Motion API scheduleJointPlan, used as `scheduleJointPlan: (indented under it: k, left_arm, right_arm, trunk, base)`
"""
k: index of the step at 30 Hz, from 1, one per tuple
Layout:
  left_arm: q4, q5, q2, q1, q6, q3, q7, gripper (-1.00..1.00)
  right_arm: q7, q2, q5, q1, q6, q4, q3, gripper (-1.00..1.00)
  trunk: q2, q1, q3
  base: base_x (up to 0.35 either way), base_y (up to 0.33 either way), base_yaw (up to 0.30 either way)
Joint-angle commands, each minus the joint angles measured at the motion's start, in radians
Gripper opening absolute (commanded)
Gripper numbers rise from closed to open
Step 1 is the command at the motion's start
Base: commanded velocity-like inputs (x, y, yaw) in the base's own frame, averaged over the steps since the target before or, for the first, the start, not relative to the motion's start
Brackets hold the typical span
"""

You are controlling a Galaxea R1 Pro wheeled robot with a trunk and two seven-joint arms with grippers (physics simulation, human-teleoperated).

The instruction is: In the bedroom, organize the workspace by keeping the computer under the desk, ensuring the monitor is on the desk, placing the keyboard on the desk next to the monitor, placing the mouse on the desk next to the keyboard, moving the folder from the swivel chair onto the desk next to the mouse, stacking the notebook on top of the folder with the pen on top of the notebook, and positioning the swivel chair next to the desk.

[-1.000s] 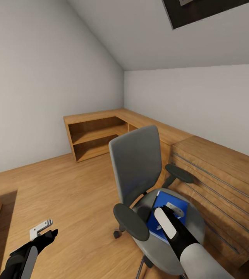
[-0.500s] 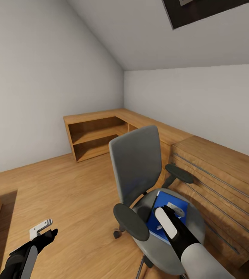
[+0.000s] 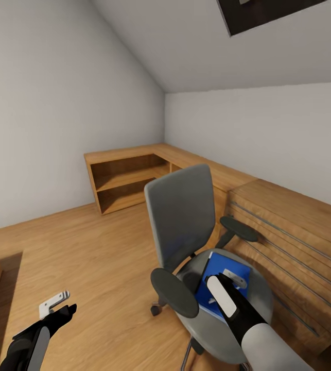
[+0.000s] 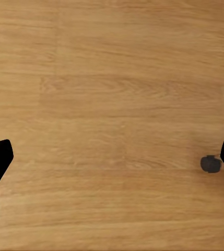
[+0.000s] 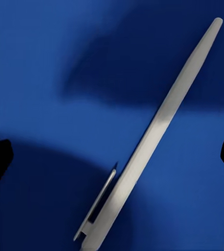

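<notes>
Left arm: hangs low at the head view's left edge over bare floor (image 3: 98,257), well apart from the chair, forearm pointing forward and down.
Left gripper (image 3: 57,304): spread; in its wrist view the two dark finger tips sit at opposite edges with only wood planks and a small dark caster between them. Holds nothing.
Chair (image 3: 186,226): grey swivel chair in the middle of the room, backrest toward the far wall, beside the long wooden desk (image 3: 289,216) on the right.
Folder (image 3: 222,270): blue, lying flat on the chair seat, partly under the right arm.
Pen (image 5: 148,141): pale, slim, lying slantwise on the blue surface, straight under the right wrist camera and between the two finger tips.
Right arm: reaches forward and down from the lower right, wrist bent so the fingers point at the seat.
Right gripper (image 3: 232,282): fingers apart, poised just above the blue surface, pinching nothing yet.
Step in hand: likely picking the pen off the blue stack.
Doing it well: turn the wrist so the fingers close across the barrel, not along it; descend straight; grip near the middle; lift without dragging the folder.
</notes>
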Motion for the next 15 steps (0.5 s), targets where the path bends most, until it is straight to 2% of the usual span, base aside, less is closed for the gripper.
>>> scheduleJointPlan:
  k: [1, 3, 9, 15]
  left_arm:
    - [-0.001, 0.011, 0.0, 0.0, 0.005, -0.001, 0.007, 1.0]
    - [-0.001, 0.011, 0.0, 0.0, 0.006, -0.001, 0.007, 1.0]
    - [-0.001, 0.011, 0.0, 0.0, 0.007, -0.001, 0.007, 1.0]
    - [-0.001, 0.011, 0.0, 0.0, 0.007, -0.001, 0.007, 1.0]
  right_arm:
    - [-0.006, -0.001, -0.004, -0.001, 0.005, -0.001, 0.002, 1.0]
    - [-0.006, -0.001, -0.004, -0.001, 0.005, -0.001, 0.002, 1.0]
    - [-0.006, -0.001, -0.004, -0.001, 0.005, -0.001, 0.001, 1.0]
    - [-0.006, -0.001, -0.004, -0.001, 0.005, -0.001, 0.001, 1.0]
  trunk:
    - [-0.008, 0.004, -0.004]
    - [-0.022, 0.012, -0.01]
    - [-0.022, 0.012, -0.01]
    - [-0.064, 0.035, -0.029]
  base:
    - [0.0, 0.0, 0.0]
    - [0.0, 0.0, 0.0]
    - [0.0, 0.0, 0.0]
    - [0.0, 0.0, 0.0]
